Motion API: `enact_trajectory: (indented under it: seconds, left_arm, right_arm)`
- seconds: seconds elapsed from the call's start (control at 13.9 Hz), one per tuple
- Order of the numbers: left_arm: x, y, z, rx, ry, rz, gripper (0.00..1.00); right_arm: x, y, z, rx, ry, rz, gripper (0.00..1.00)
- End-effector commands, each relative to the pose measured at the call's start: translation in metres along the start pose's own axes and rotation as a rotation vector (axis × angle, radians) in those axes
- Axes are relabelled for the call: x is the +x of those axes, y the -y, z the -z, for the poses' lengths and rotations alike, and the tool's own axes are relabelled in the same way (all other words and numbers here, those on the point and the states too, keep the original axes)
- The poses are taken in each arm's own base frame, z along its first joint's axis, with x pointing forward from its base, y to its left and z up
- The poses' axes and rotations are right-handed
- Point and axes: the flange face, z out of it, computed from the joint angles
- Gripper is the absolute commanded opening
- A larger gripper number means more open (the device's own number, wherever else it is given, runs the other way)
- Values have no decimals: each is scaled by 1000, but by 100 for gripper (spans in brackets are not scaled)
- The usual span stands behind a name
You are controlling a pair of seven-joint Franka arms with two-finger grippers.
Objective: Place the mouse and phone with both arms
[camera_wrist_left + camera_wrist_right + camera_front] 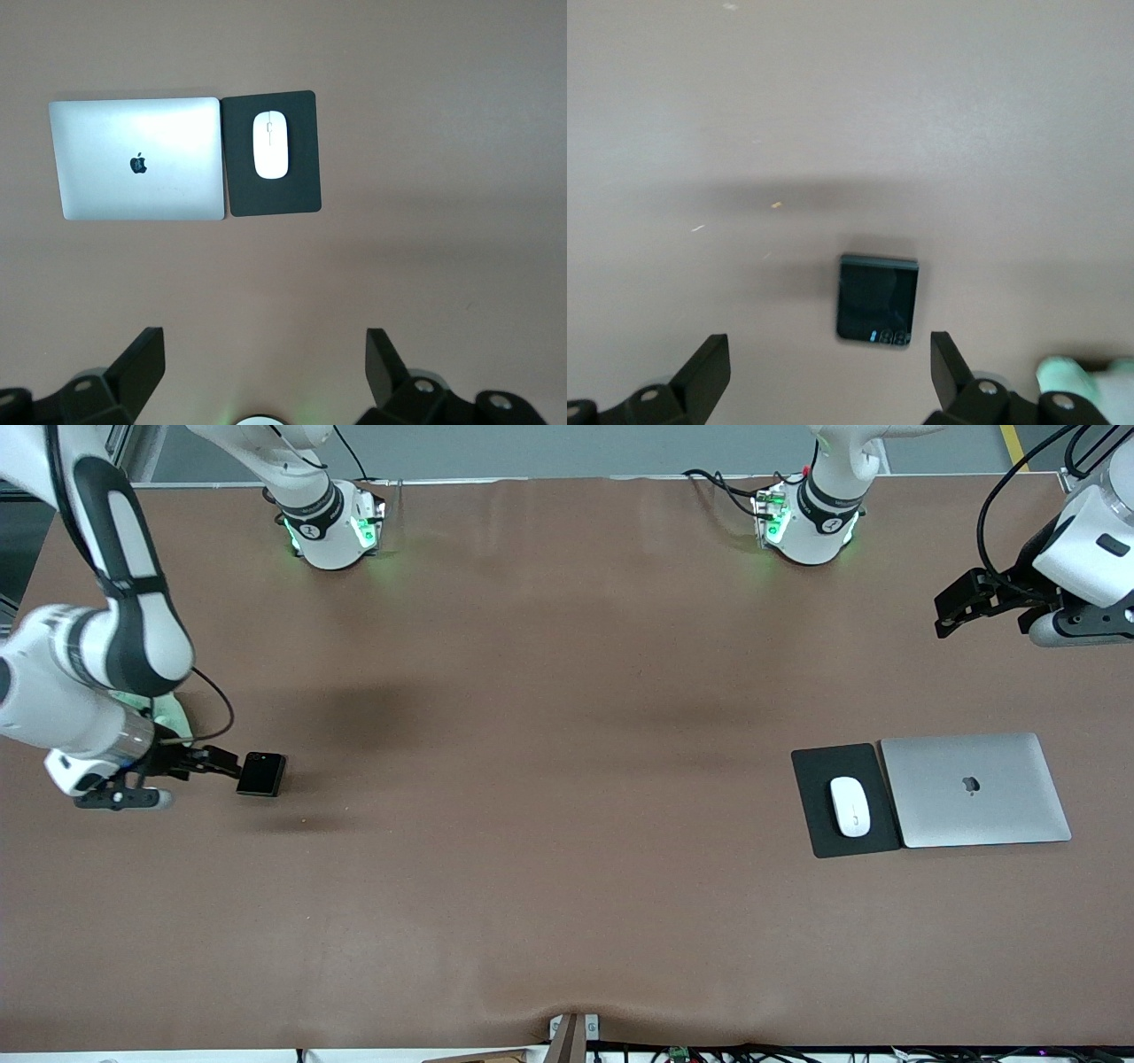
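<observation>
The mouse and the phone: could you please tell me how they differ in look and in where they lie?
The mouse is white and oval; the phone is black and nearly square. The mouse rests on a dark pad beside a closed laptop, toward the left arm's end; the phone lies on the bare table, toward the right arm's end. The open right hand is in the air near the phone; the open left hand is well away from the mouse. Neither is held.

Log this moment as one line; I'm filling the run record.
right gripper: open, in the air near phone on table | left gripper: open, waiting | mouse: on mouse pad beside laptop
</observation>
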Motion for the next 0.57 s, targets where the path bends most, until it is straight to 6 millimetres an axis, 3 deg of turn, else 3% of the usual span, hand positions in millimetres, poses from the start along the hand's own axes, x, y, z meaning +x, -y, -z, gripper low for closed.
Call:
enact_trajectory:
  seconds: [0.0, 0.22, 0.5]
  left_arm:
    - [-1, 1, 3, -22, -6, -6, 100]
    - [-2, 4, 4, -22, -9, -9, 100]
    - [-2, 4, 4, -22, -9, -9, 100]
  right_arm:
    - [-1, 22, 88, -64, 63, -25, 100]
    - [-23, 36, 175, -87, 57, -36, 100]
    - [-60, 45, 230, -67, 45, -42, 100]
